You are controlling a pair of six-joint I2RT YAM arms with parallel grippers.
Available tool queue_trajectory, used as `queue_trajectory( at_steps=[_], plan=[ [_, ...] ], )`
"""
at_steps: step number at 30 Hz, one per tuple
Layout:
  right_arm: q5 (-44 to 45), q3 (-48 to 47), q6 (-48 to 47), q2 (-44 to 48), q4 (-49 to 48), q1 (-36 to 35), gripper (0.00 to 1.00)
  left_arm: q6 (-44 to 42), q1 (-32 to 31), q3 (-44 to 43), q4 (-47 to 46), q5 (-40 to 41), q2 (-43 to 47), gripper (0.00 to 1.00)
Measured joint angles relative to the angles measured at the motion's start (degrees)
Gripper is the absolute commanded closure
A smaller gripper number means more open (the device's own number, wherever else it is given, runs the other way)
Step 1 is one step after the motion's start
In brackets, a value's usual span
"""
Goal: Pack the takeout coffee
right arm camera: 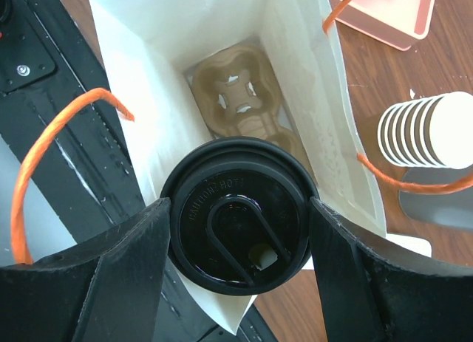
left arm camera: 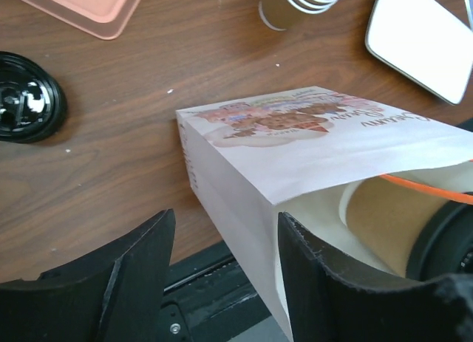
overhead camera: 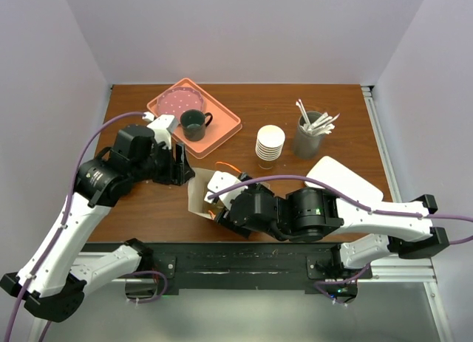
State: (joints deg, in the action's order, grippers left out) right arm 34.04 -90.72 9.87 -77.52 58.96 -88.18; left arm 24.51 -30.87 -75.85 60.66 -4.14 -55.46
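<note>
**Coffee cup gripped in the mouth of the paper bag**

The small kraft-brown paper cup [right arm camera: 238, 209] with a round black plastic sip lid sits at the centre of the right wrist view. The right gripper [right arm camera: 240, 224] pinches it, one black finger against each side of the lid. The cup lies within the open mouth of the white paper bag [right arm camera: 185, 24], which has orange cord handles [right arm camera: 44, 150]. At the upper centre, deeper in the bag, lies a moulded brown pulp cup carrier [right arm camera: 240, 105]. The lid hides whether the cup rests in it.

In the left wrist view the cup's brown wall shows inside the bag's mouth at the lower right. The left gripper [left arm camera: 225, 231] stands at the bottom edge, its fingers [left arm camera: 133, 275] spread and holding nothing. The bag's near corner lies just beyond them. A loose black lid [left arm camera: 26, 98] rests on the wooden table [left arm camera: 111, 172] at the left edge.

In the top view, a salmon-pink tray [overhead camera: 222, 128] at the upper left carries a dark green handled mug [overhead camera: 194, 124]. A stack of white paper cups [overhead camera: 270, 144] stands right of centre.
</note>
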Motion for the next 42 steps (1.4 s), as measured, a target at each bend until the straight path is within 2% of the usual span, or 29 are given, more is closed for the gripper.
queue_trajectory(
  at_steps=[9, 10, 12, 13, 16, 21, 30, 36, 42],
  plan=[
    [1.51, 1.31, -0.02, 0.07, -0.39, -0.02, 0.76, 1.79, 0.0, 3.61, -1.81, -5.31, 0.63, 0.58],
    [1.49, 1.31, -0.02, 0.13, -0.42, -0.02, 0.76, 1.88, 0.0, 3.91, -1.95, -5.66, 0.66, 0.65],
    [1.49, 1.31, -0.02, 0.31, -0.26, -0.02, 0.76, 1.97, 0.0, 4.66, -2.49, -6.03, 0.81, 0.73],
    [1.49, 1.31, -0.02, 0.35, -0.24, -0.02, 0.76, 1.92, 0.0, 5.05, -2.99, -6.21, 0.94, 0.83],
    [1.46, 1.31, -0.02, 0.37, -0.22, -0.02, 0.76, 2.12, 0.0, 7.08, -5.11, -7.54, 1.75, 1.0],
    [2.25, 1.14, -1.84, 0.33, -0.87, -0.02, 0.75, 3.04, -0.02, 11.78, -10.14, -9.31, 5.31, 1.0],
    [4.02, -5.22, -8.02, -5.31, -4.07, -0.02, 0.76, 2.91, -0.07, 14.97, -16.94, -6.56, 12.85, 1.0],
    [5.03, -1.62, -7.76, -3.17, -4.31, -0.04, 0.78, 2.95, -0.07, 21.66, -19.91, -7.72, 19.12, 1.0],
    [5.03, 6.97, -9.11, 1.03, -7.08, -0.04, 0.79, 2.91, -0.07, 25.66, -20.81, -9.84, 21.73, 1.0]
  ],
)
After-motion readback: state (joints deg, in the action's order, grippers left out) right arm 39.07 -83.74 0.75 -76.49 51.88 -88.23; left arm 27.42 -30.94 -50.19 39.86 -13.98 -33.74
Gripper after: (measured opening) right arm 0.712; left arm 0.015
